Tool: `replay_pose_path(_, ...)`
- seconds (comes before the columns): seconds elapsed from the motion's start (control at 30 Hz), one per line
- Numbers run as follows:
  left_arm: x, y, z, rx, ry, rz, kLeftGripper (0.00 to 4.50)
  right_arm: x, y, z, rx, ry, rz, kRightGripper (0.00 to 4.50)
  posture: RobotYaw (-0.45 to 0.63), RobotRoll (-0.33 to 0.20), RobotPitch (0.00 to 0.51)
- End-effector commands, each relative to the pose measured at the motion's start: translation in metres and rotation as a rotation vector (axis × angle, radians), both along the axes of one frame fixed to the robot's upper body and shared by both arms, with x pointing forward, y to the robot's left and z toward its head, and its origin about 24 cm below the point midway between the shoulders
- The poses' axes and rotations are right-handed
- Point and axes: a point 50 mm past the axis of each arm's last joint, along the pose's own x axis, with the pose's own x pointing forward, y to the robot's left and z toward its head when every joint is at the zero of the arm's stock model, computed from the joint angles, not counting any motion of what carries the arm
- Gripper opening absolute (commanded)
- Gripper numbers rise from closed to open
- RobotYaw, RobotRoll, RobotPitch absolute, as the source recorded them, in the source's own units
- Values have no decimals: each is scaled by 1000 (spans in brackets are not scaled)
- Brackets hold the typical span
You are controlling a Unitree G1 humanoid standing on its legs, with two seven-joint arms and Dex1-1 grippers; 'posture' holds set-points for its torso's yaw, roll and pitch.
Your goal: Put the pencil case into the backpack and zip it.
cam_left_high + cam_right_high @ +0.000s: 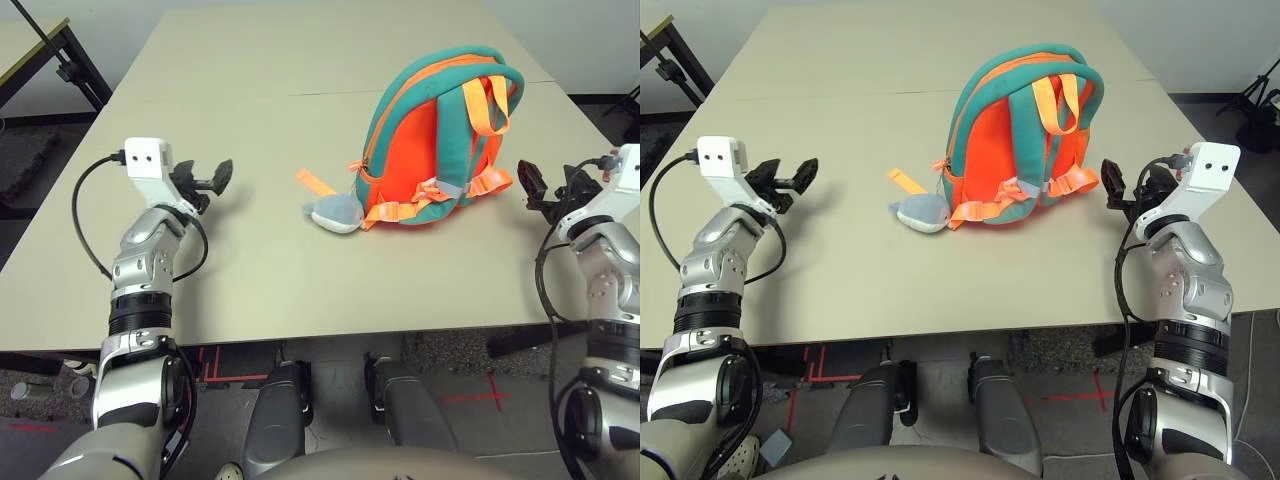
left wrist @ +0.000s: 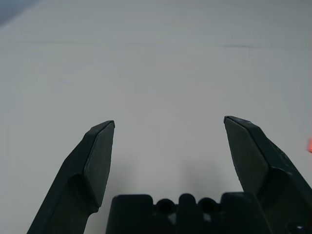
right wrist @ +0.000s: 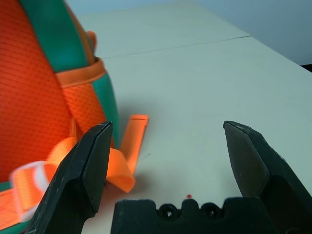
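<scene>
Apparently the work is at or near its end, judging by how things lie. The backpack (image 1: 437,140) stands upright on the table (image 1: 250,270), straps toward the robot, and the orange zipper line running up its side looks closed as far as the head views show (the top of the bag is turned away, so I cannot vouch for the last stretch). The pencil case is presumably inside the bag, though nothing here proves it. A plush shark (image 1: 335,212) lies on the table just beside the bag's lower corner, with an orange strap end (image 1: 314,183) near it.

The left gripper (image 1: 212,178) hovers well apart from the bag over bare table, its jaws spread wide and empty. The right gripper (image 1: 1124,186) sits near the bag's strap side, not touching it, jaws likewise spread with nothing between them.

If the zipper is indeed fully drawn, nothing remains; otherwise only that last pull is left.
</scene>
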Motion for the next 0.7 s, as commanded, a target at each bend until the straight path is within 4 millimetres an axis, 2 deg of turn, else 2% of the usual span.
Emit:
replay_pose_path(0.03, -6, 12, -11, 17, 24, 74, 4500, -1, -9, -6, -15, -3, -31, 4484, -97, 0, 162)
replay_pose_path(0.47, -10, 25, -11, 40, 10, 152, 4500, 2, -8, -14, -31, -8, -39, 4484, -74, 0, 170)
replay_pose_path(0.7, -13, 29, -15, -10, 19, 188, 4500, 2, -4, -15, -35, -4, -26, 4484, -82, 0, 167)
